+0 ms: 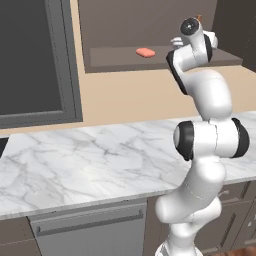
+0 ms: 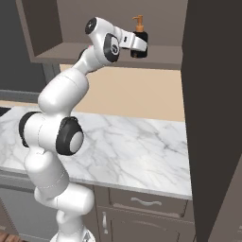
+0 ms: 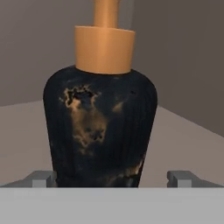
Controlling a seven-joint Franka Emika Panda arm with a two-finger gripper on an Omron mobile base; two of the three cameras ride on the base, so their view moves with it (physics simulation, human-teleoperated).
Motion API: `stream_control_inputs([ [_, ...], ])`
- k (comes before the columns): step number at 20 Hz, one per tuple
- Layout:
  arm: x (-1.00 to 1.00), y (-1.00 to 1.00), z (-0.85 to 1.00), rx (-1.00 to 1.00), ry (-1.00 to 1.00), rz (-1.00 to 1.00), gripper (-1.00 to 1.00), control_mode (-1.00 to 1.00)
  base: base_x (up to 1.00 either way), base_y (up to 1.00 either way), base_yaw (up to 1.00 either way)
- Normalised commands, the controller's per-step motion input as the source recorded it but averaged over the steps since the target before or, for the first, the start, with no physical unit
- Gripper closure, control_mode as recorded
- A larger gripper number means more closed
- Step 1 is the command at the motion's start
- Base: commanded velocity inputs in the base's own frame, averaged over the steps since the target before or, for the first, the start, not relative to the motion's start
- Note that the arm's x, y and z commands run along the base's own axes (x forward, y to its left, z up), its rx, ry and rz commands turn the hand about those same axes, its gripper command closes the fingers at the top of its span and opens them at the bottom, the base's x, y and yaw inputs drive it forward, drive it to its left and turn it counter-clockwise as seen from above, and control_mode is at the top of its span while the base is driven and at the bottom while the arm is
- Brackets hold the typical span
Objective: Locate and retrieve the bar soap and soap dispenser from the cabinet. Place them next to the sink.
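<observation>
Gripper [image 2: 138, 51] at soap dispenser [image 3: 99, 127], shelf [image 1: 120, 56] edge.

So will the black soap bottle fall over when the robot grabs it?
Probably not: the soap dispenser looks squat and wide, standing upright on the cabinet shelf. Its rounded sides might slip between the fingers. The tall pump could make it tip if bumped high.

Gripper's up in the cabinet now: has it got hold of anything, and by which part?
Not yet. The gripper is at the soap dispenser's lower body, a fingertip on each side, but isn't gripping it.
</observation>
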Motion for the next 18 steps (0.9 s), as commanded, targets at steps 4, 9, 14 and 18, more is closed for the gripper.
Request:
stream_control_inputs([
  [4, 0.23, -0.12, 0.00, 0.01, 0.00, 0.00, -1.00, -1.00, 0.00, 0.00, 0.00],
  [9, 0.14, -0.02, -0.08, 0.00, 0.00, 0.02, -1.00, -1.00, 0.00, 0.00, 0.00],
  [14, 0.12, -0.02, -0.20, 0.01, -0.03, 0.03, -1.00, -1.00, 0.00, 0.00, 0.00],
  [18, 0.08, -0.12, -0.10, 0.00, -0.06, 0.00, -1.00, -1.00, 0.00, 0.00, 0.00],
])
